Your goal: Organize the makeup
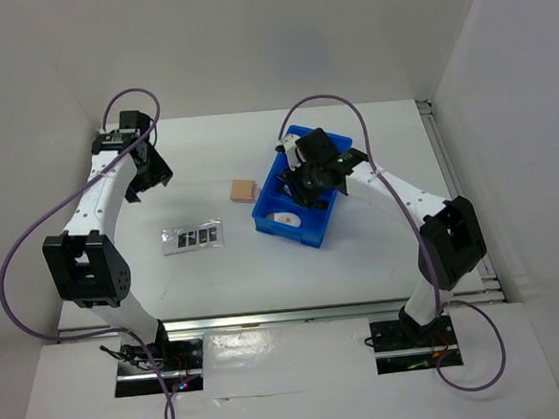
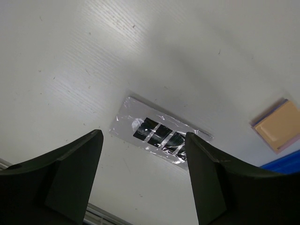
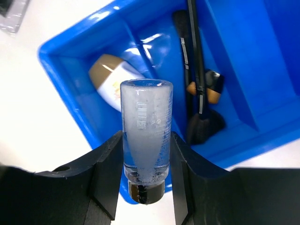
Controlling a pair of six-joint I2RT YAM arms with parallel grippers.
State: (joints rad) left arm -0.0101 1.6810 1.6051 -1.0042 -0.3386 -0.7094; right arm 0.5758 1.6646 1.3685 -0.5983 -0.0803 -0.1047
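The small tube (image 3: 145, 108), frosted with a dark cap at its near end, is clamped between the fingers of the right end effector (image 3: 146, 140), which is closed to the tube's width above the blue bin (image 3: 225, 47). Below it lie the white oval compact (image 3: 115, 82) and black brushes (image 3: 197, 70). If released off-centre, the slick tube could strike a divider and bounce out onto the bench (image 1: 265, 278). The left end effector (image 2: 143, 137) hangs wide open and empty over the palette strip (image 2: 159, 133), with the tan pad (image 2: 277, 125) off to one side.

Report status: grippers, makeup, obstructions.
Left gripper open, empty. Right gripper shut on clear tube over blue bin. Palette strip, tan pad on table, outside bin. Nothing blocking.
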